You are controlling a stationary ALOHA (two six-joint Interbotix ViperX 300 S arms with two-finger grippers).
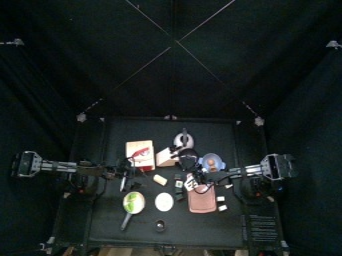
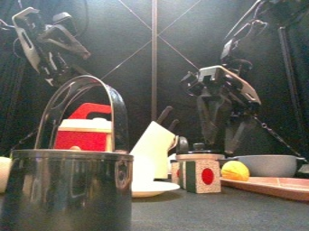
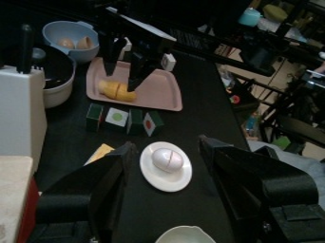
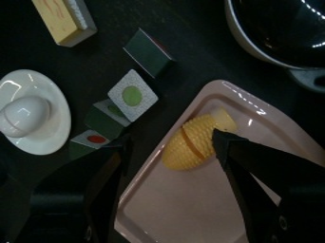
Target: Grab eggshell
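Note:
The eggshell [image 3: 165, 161] is a white egg-shaped piece lying on a small white plate [image 3: 143, 173]. It also shows in the right wrist view [image 4: 26, 109] and in the top view [image 1: 164, 201]. My left gripper [image 3: 165, 152] is open and empty, held high to the left of the eggshell and apart from it. In the front view it hangs at the upper left [image 2: 49, 45]. My right gripper [image 4: 169, 142] is open and empty over a yellow ribbed piece [image 4: 193, 144] on the pink tray [image 4: 273, 152]. In the front view the eggshell is hidden behind the steel pot.
A steel pot [image 2: 67, 185] stands at the front edge. A red box [image 2: 85, 126] and a white knife block [image 2: 154, 144] stand behind it. Small picture cubes [image 4: 127, 95], a butter block [image 4: 61, 21], a blue bowl [image 3: 70, 38] and a dark pan [image 4: 279, 28] lie around the plate.

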